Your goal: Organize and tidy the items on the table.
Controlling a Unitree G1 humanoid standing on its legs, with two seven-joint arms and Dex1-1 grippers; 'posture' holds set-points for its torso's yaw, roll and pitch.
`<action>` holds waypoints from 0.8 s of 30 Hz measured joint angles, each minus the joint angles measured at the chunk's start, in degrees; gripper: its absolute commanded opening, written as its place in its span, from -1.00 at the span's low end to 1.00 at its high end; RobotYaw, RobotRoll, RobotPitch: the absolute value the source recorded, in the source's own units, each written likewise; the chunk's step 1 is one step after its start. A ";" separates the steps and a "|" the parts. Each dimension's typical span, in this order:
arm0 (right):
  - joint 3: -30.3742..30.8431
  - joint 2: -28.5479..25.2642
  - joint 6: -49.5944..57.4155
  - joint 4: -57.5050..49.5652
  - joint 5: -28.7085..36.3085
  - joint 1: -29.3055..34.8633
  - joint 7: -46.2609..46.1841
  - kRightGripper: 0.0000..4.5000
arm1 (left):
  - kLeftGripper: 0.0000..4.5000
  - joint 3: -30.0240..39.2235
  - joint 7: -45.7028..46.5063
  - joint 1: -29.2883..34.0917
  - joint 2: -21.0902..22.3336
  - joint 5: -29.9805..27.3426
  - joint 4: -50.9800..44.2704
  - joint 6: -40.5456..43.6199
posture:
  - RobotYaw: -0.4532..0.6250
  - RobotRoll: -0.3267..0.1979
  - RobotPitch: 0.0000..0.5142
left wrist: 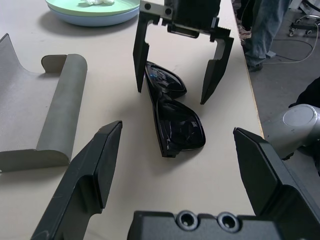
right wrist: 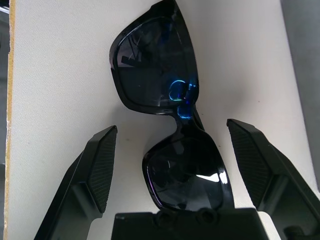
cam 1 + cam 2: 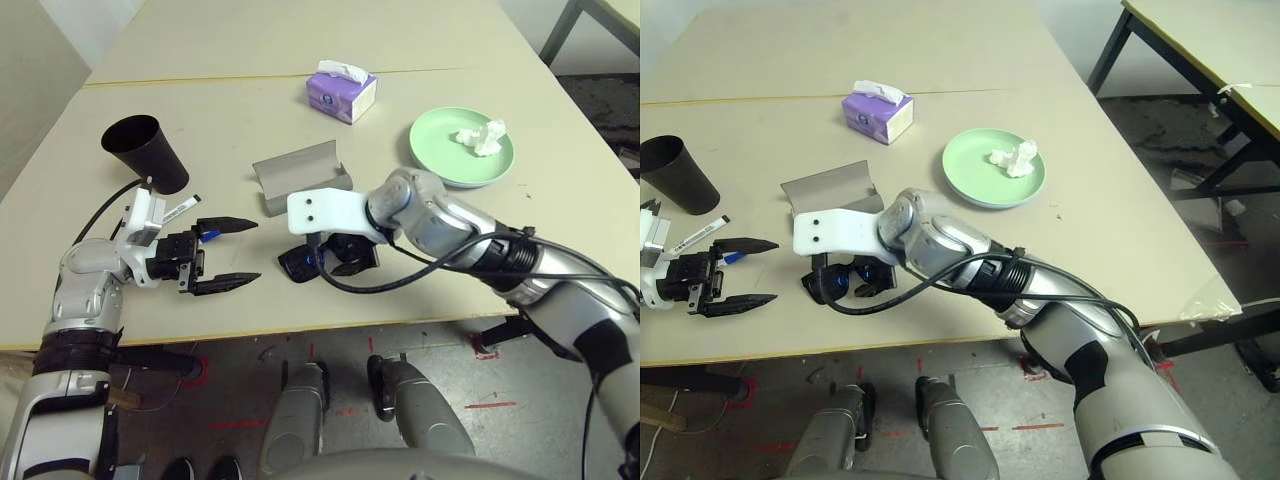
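Black sunglasses [image 2: 170,125] lie folded on the table [image 3: 230,120] near its front edge. My right gripper [image 3: 338,258] stands open over them, one finger on each side of the frame, not touching. My left gripper [image 3: 228,254] is open a little to their left, pointing at them [image 1: 175,117], with nothing between its fingers. The grey glasses case [image 3: 300,175] lies open just behind. A white marker [image 3: 178,209] rests by my left wrist, and a blue cap [image 3: 207,236] peeks out beside the upper left finger. The black cup [image 3: 148,150] stands at the left. Crumpled tissue [image 3: 480,137] sits on the green plate [image 3: 440,150], stacked on a light-blue plate [image 1: 100,19].
A purple tissue box [image 3: 341,92] stands behind the case, just in front of the yellowish seam [image 3: 200,80]. The table's front edge [image 3: 300,328] runs close below both grippers. A cable loops from my right wrist over the table beside the sunglasses.
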 measured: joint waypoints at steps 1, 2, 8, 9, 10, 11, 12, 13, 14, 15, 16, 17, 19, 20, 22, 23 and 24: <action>0.00 0.14 -0.03 0.21 -0.28 0.00 0.06 0.98 | 1.00 0.00 0.00 0.00 0.00 0.00 0.00 0.00 | -0.22 0.25 -0.17; -0.01 0.36 -0.08 0.43 -0.74 0.00 0.16 0.98 | 1.00 0.00 0.00 0.00 0.00 0.00 0.00 0.01 | -0.22 0.25 -0.17; -0.24 2.32 -1.39 2.51 -2.16 0.00 0.41 0.98 | 1.00 -0.03 0.05 0.14 -0.01 0.00 -0.18 0.28 | -0.21 0.25 -0.17; -0.33 2.57 -1.68 2.89 -2.45 0.00 0.42 0.98 | 1.00 -0.03 0.07 0.34 -0.01 0.00 -0.41 0.34 | -0.21 0.25 -0.17; -0.49 2.81 -1.80 3.14 -2.73 -0.01 0.43 0.98 | 1.00 -0.03 0.08 0.53 -0.01 0.00 -0.57 0.37 | -0.21 0.25 -0.17; -0.71 3.15 -2.01 3.58 -3.09 -0.04 0.45 0.98 | 1.00 -0.03 0.11 0.70 -0.02 0.00 -0.64 0.41 | -0.21 0.25 -0.17; -0.76 3.41 -2.31 3.98 -3.36 -0.15 0.53 0.98 | 1.00 -0.04 0.14 0.77 -0.02 0.00 -0.70 0.48 | -0.21 0.25 -0.17; -0.78 3.65 -2.50 4.24 -3.57 -0.27 0.66 0.98 | 1.00 -0.04 0.18 0.83 -0.02 0.00 -0.77 0.54 | -0.20 0.25 -0.18; -0.82 3.87 -2.66 4.56 -3.73 -0.47 0.90 0.98 | 1.00 -0.04 0.23 0.87 -0.02 0.00 -0.89 0.56 | -0.20 0.25 -0.18; -0.84 4.02 -2.72 4.75 -3.83 -0.67 1.07 0.98 | 1.00 -0.04 0.29 0.88 -0.02 0.00 -1.00 0.57 | -0.20 0.25 -0.18; -0.90 4.19 -2.75 4.82 -3.91 -0.83 1.18 0.98 | 1.00 -0.04 0.36 0.89 -0.02 0.00 -1.03 0.58 | -0.20 0.25 -0.18; -1.00 4.38 -2.82 4.87 -4.00 -1.12 1.42 0.98 | 1.00 -0.04 0.53 0.92 -0.03 0.00 -1.04 0.59 | -0.20 0.25 -0.18; -1.16 4.38 -3.12 4.86 -4.20 -1.42 1.76 0.98 | 1.00 -0.04 0.70 0.97 -0.05 0.00 -1.05 0.62 | -0.21 0.25 -0.19; -1.21 4.29 -3.17 4.86 -4.40 -1.42 2.06 0.97 | 1.00 -0.04 0.79 1.02 -0.04 0.00 -1.05 0.64 | -0.21 0.25 -0.18; -1.23 4.05 -3.19 4.83 -4.78 -1.41 2.43 0.97 | 1.00 -0.04 0.90 1.10 -0.05 0.00 -1.05 0.69 | -0.22 0.25 -0.18; -1.24 3.84 -3.19 4.79 -5.01 -1.41 2.72 0.81 | 1.00 -0.04 0.97 1.14 -0.05 0.00 -1.05 0.72 | -0.22 0.25 -0.18; -1.29 3.71 -3.17 4.75 -5.18 -1.41 2.93 0.70 | 1.00 -0.04 1.02 1.18 -0.05 0.00 -1.05 0.74 | -0.22 0.25 -0.18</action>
